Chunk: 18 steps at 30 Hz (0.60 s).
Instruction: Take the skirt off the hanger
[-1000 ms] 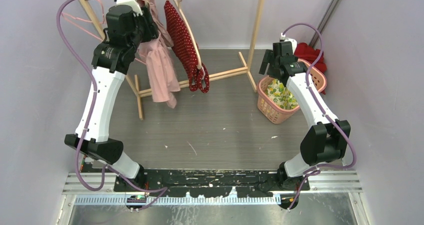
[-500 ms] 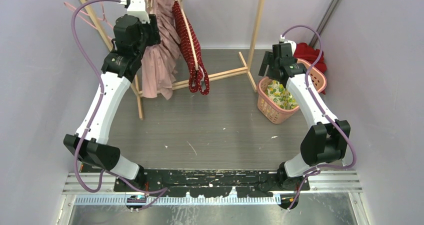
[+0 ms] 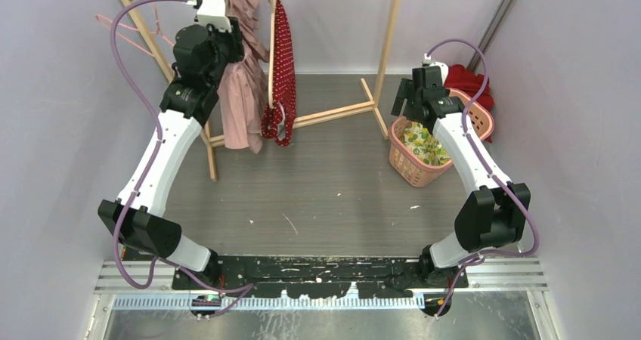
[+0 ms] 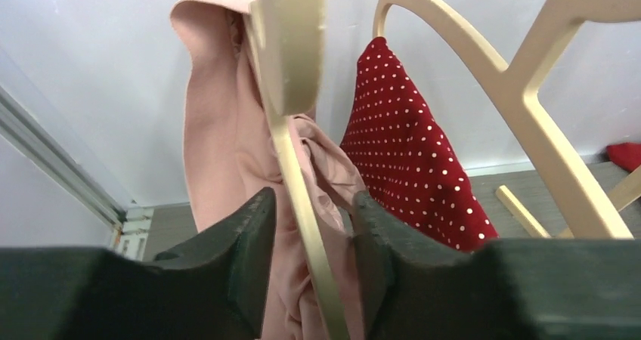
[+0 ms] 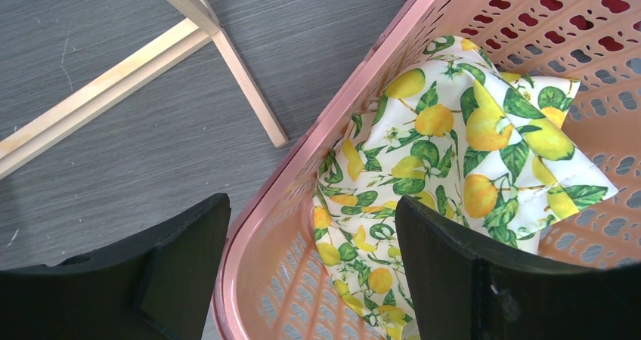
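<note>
A pink garment (image 3: 240, 102) hangs on a pale wooden hanger (image 4: 291, 83) at the left end of the clothes rack; it also shows in the left wrist view (image 4: 219, 151). A red white-dotted garment (image 3: 283, 60) hangs on a second wooden hanger just right of it (image 4: 412, 166). My left gripper (image 3: 225, 36) is up at the pink garment. Its jaws (image 4: 311, 204) stand apart around the hanger's thin bar and some pink cloth, not pressed on them. My right gripper (image 3: 412, 104) is open and empty over the basket's near rim (image 5: 310, 219).
A pink plastic basket (image 3: 407, 166) at the right holds a lemon-print cloth (image 5: 453, 151). A red cloth (image 3: 469, 79) lies behind it. The wooden rack (image 3: 389, 38) has floor bars (image 3: 340, 113) running across the back. Pink wire hangers (image 3: 125, 30) hang at far left.
My left arm moved slightly back toward the rack. The pink garment stayed hanging. The red garment swung left and turned edge-on. The right arm stayed still.
</note>
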Motion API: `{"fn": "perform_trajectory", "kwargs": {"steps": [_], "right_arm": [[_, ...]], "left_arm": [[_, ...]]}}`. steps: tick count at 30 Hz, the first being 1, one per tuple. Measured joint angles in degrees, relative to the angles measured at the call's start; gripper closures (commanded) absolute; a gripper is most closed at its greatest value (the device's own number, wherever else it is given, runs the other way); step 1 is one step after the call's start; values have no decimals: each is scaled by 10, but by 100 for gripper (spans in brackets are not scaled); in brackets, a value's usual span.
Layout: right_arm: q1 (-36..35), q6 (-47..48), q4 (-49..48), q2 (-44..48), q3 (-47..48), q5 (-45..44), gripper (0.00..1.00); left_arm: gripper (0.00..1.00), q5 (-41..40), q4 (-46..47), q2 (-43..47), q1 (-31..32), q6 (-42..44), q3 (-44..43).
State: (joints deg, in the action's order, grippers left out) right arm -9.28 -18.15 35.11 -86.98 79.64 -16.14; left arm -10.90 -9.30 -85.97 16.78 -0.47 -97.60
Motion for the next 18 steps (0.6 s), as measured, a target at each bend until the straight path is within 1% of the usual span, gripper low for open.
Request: {"fn": "perform_trajectory", "kwargs": {"steps": [1,2,3,11,18], "right_arm": [[0,0,0,0,0,0,15],[0,0,0,0,0,0,15],[0,0,0,0,0,0,15],[0,0,0,0,-1,0,15],[0,0,-4,0,-11,0,16]], "left_arm": [[97,0,1,0,0,0,0],[100,0,1,-1,0,-3,0],[100,-9,1,-2,0,1,0],[100,-2,22,-9,0,5,3],[100,1,106,-9,0,1,45]]}}
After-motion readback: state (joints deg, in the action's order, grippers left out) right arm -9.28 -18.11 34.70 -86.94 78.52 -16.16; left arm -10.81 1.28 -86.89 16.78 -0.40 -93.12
